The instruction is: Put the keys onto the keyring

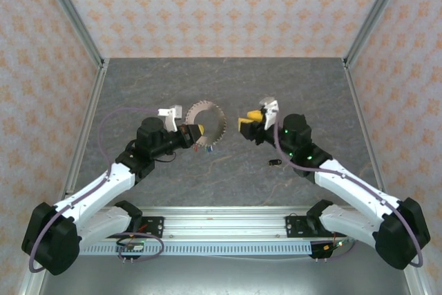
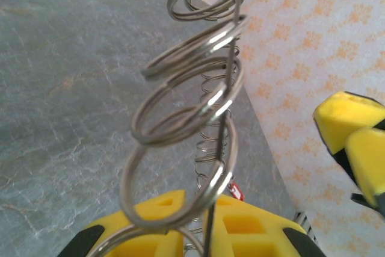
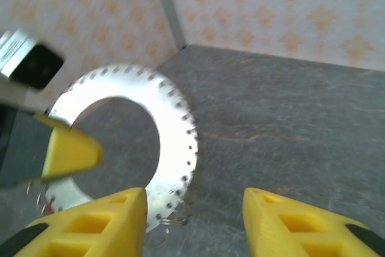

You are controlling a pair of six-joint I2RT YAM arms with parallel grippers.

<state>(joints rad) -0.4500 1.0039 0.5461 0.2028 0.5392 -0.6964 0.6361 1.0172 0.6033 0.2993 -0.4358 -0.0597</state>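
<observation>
Top view, lower middle: small black piece (image 1: 275,162) lies alone on the grey table (image 1: 228,81), just off the right arm's forearm and well apart from the ring.

Centre of frame, left of middle: left gripper (image 1: 195,130) is clamped on the left edge of the keyring (image 1: 210,121), holding it off the table. The rim reads as toothed. Tiny specks hang under its lower edge, too small to tell what they are.

Right of the ring: right gripper (image 1: 248,121) points at it across a small gap, not touching.

Left wrist view, bottom edge: left gripper (image 2: 201,215), yellow pads pressed together on the keyring (image 2: 213,40). Its wire loops climb to the top of the frame. A red tag (image 2: 236,192) shows just behind the loops, low centre. The right gripper's yellow fingers (image 2: 352,130) sit at the right edge.

Right wrist view, bottom: right gripper (image 3: 192,221), jaws spread, nothing held between them. Beyond, left of centre, the keyring (image 3: 174,130) looks like a pale flat band with holes round its rim. One yellow pad (image 3: 69,151) of the left gripper lies across its left side.
</observation>
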